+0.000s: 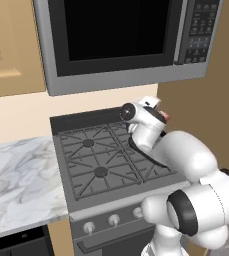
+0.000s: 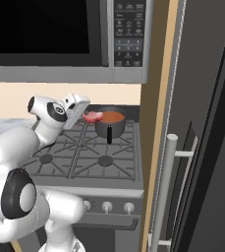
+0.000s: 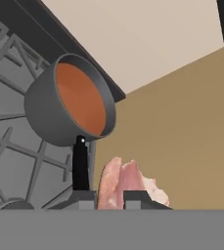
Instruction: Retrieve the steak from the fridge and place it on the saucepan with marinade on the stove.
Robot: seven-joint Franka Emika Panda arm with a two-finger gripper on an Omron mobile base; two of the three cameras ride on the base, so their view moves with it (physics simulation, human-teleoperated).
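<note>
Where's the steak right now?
In the right base view, the steak is held in the gripper above the stove, just left of the saucepan.

Premises are presenting as a home kitchen: gas stove (image 1: 106,160) sitting under a microwave (image 1: 126,40), marble surface (image 1: 16,180) adjoining, steel fridge (image 2: 202,147) standing alongside.

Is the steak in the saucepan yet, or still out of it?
Out. The steak hangs in the gripper, jaws shut on it, beside the saucepan, whose orange-red marinade shows bare.

steak (image 3: 124,181) partly hidden by fingers (image 3: 86,199)
</note>
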